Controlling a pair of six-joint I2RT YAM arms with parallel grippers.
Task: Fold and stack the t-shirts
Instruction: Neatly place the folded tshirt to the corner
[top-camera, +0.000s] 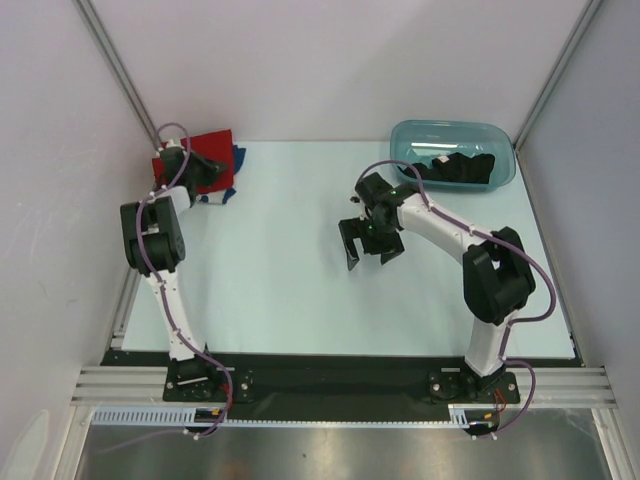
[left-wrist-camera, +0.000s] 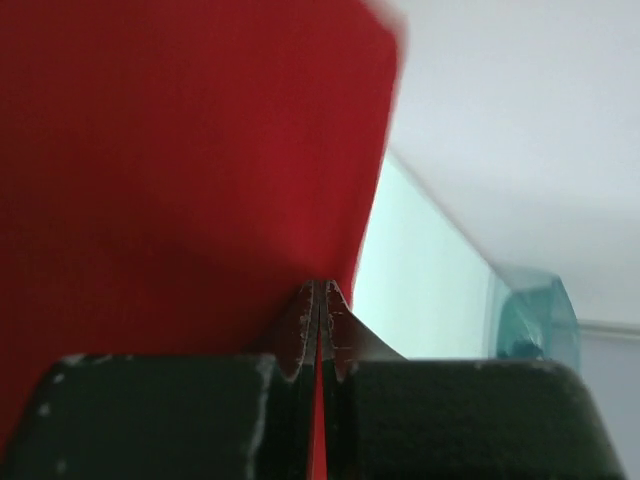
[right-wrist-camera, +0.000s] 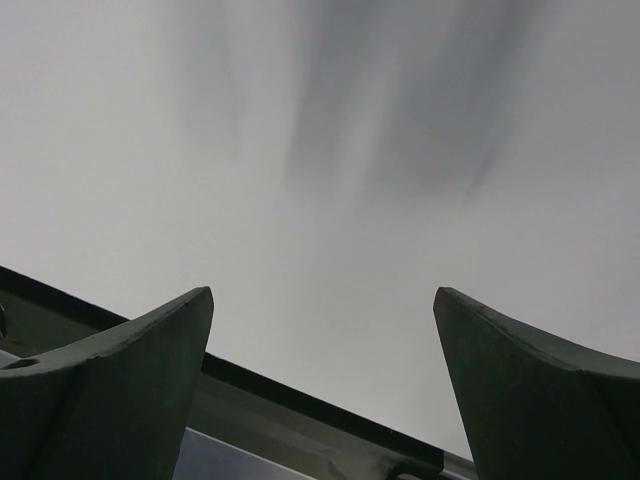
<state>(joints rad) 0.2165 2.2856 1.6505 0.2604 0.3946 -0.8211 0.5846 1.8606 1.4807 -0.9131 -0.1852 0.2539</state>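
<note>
A bright red t-shirt (top-camera: 212, 143) lies folded in the far left corner of the table, on top of a blue t-shirt (top-camera: 238, 157) whose edge peeks out on its right. My left gripper (top-camera: 205, 170) is shut on the red t-shirt. In the left wrist view the red cloth (left-wrist-camera: 180, 170) fills the left side and a thin fold runs between the closed jaws of the left gripper (left-wrist-camera: 322, 300). A black t-shirt (top-camera: 455, 167) lies inside the teal tub (top-camera: 450, 128). My right gripper (top-camera: 370, 250) hangs open over the table's middle, its fingers (right-wrist-camera: 130, 380) wide apart with nothing between them.
The teal tub (left-wrist-camera: 535, 310) stands at the back right of the pale table (top-camera: 300, 280). Grey walls close in on both sides and behind. A black rail (top-camera: 330, 375) runs along the near edge by the arm bases.
</note>
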